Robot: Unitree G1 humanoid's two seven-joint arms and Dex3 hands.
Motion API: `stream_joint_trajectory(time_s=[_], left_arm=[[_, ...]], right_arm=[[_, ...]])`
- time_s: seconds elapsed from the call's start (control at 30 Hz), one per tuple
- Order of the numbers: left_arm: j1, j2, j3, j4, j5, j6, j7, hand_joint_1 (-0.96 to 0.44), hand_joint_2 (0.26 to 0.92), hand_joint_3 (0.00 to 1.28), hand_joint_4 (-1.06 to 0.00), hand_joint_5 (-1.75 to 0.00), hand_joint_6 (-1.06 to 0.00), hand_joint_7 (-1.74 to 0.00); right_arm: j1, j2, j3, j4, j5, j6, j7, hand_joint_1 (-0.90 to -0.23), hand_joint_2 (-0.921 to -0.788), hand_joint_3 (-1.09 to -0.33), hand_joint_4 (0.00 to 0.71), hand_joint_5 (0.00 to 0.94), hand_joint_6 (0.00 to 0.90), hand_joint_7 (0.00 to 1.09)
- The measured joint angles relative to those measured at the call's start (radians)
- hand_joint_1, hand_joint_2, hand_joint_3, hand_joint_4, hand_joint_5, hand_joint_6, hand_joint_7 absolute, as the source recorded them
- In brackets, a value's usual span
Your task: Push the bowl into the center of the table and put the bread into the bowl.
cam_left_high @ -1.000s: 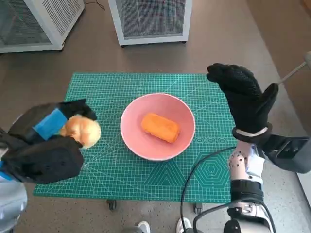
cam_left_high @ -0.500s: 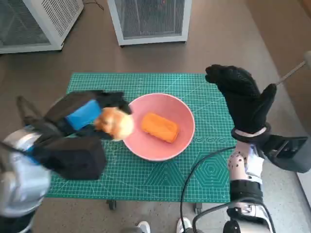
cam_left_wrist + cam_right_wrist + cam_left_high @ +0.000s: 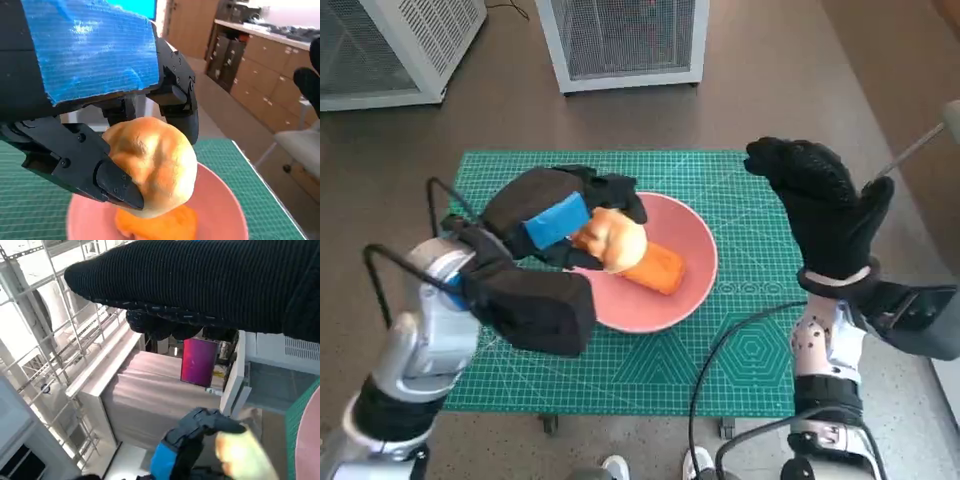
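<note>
Left hand (image 3: 555, 225), black with blue tape, grasps a round golden bread roll (image 3: 613, 238) above the near-left part of the smooth pink bowl (image 3: 692, 240), which sits mid-mat on the gridded green cutting mat (image 3: 740, 340) with bare mat toward every edge; an orange oblong bread piece (image 3: 657, 268) lies inside. Right hand (image 3: 823, 205), knit-gloved, hangs released over the mat's right edge. Left wrist view: black fingers (image 3: 107, 182) clamp the glossy roll (image 3: 155, 165) over the bowl (image 3: 220, 200). Right wrist view: the glove (image 3: 210, 280) spans the top, the taped hand (image 3: 182, 447) blurred beyond.
</note>
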Motion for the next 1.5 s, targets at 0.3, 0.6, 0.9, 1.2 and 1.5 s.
stream_joint_trajectory(time_s=[0.3, 0.6, 0.9, 1.2, 1.5], left_arm=[[-0.002, -0.025, -0.001, 0.029, 0.0, -0.001, 0.001, -0.06, 0.859, 0.08, -0.46, -0.18, -0.44, -0.25], [0.009, -0.025, 0.01, 0.022, -0.01, -0.021, 0.014, -0.15, 0.857, 0.02, -0.37, 0.0, -0.44, -0.06], [0.06, -0.022, 0.06, 0.006, -0.04, -0.1, 0.05, -0.19, 0.85, 0.01, -0.28, 0.0, -0.4, -0.02], [0.141, -0.036, 0.202, 0.013, -0.17, -0.253, 0.15, -0.25, 0.868, 0.02, -0.24, 0.0, -0.37, -0.01], [0.23, -0.185, 0.391, 0.117, -0.491, -0.495, 0.268, -0.48, 0.92, 0.21, -0.25, -0.01, -0.29, 0.0]], right_arm=[[0.01, 0.0, 0.0, -0.004, -0.001, -0.003, -0.004, -0.504, -0.921, -0.5, 0.329, 0.006, 0.531, 0.03], [0.011, 0.001, 0.001, -0.012, -0.002, -0.009, -0.014, -0.506, -0.921, -0.501, 0.329, 0.005, 0.531, 0.03], [0.011, 0.004, 0.01, -0.01, -0.009, -0.017, -0.021, -0.505, -0.921, -0.501, 0.332, 0.005, 0.531, 0.03], [0.012, 0.009, 0.017, -0.011, -0.019, -0.019, -0.024, -0.509, -0.921, -0.498, 0.336, 0.005, 0.536, 0.03], [0.012, 0.016, 0.024, -0.033, -0.02, -0.014, -0.042, -0.512, -0.921, -0.487, 0.32, 0.0, 0.504, 0.02]])
